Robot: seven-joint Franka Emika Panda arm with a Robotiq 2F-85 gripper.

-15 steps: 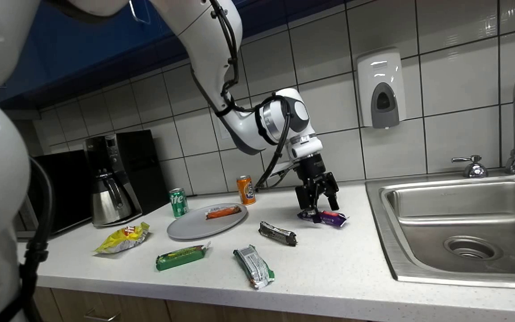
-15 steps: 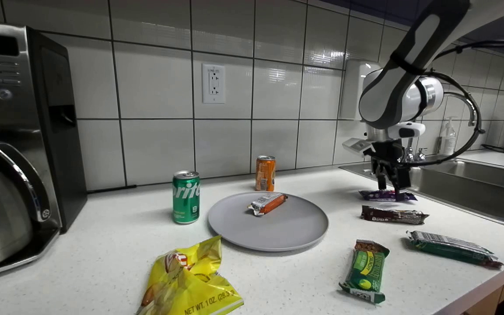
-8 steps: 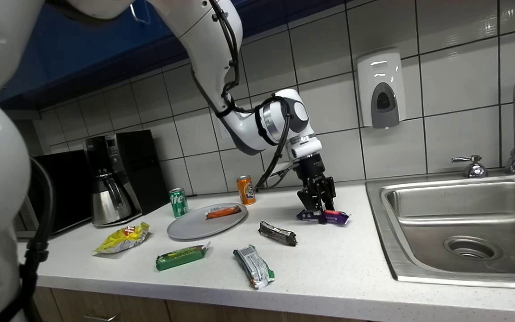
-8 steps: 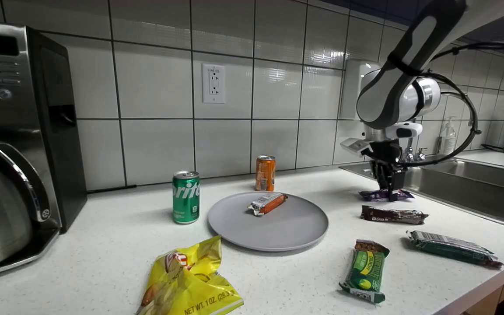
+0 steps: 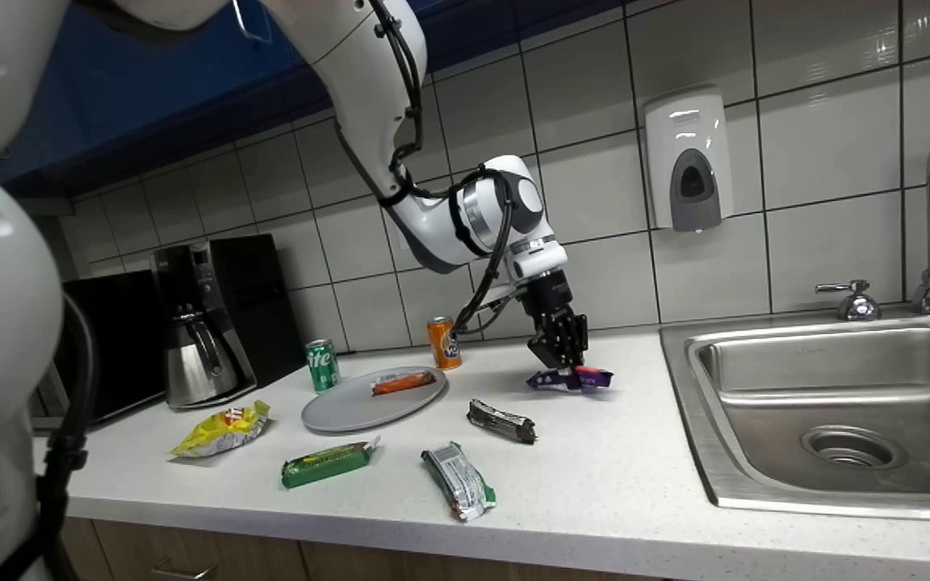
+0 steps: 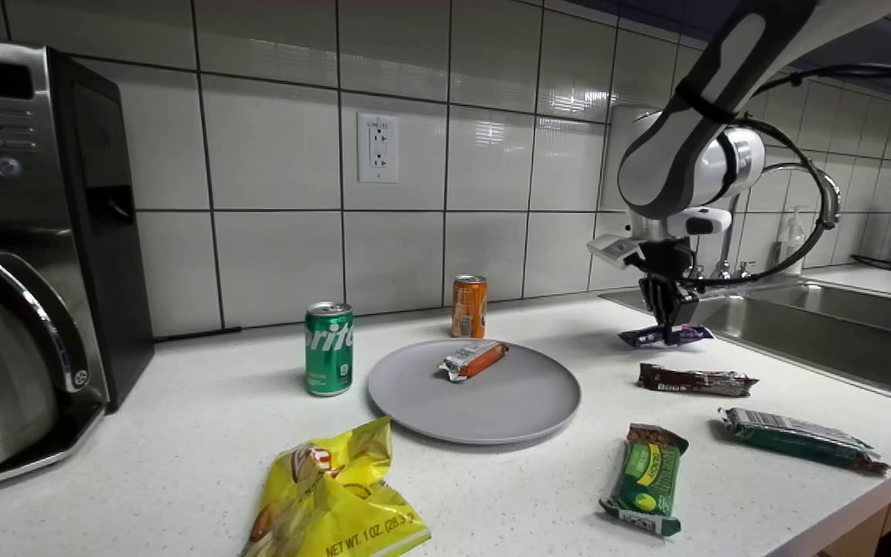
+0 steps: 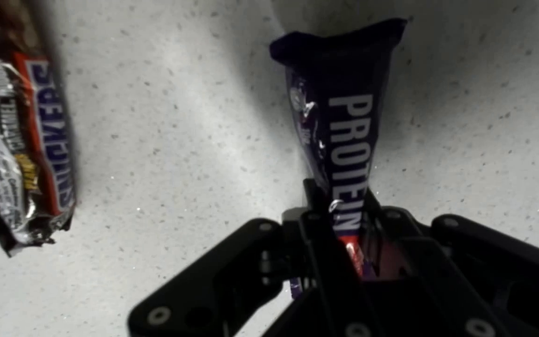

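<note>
Pinching one purple protein bar [image 7: 353, 126] near the sink [image 5: 695, 399], the lone gripper [image 5: 567, 365] hangs over one white counter [image 5: 594, 468], where one Snickers bar [image 5: 502, 421] lies nearby, two green-wrapped bars [image 6: 646, 476] [image 6: 805, 439] and one yellow bag [image 6: 337, 495] lie farther off, and two cans [image 6: 329, 352] [image 6: 469, 307] stand by one gray plate [image 6: 484, 410] bearing one orange-wrapped bar [image 6: 480, 360].

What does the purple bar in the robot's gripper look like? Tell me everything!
The purple bar has a shiny, plastic-looking wrapper with pale letters saying PROTEIN, a red patch and a flared, flattened end. It's long and roughly level, near the sink. The gripper pinches it around the middle. I can't tell whether it touches the counter underneath.
</note>
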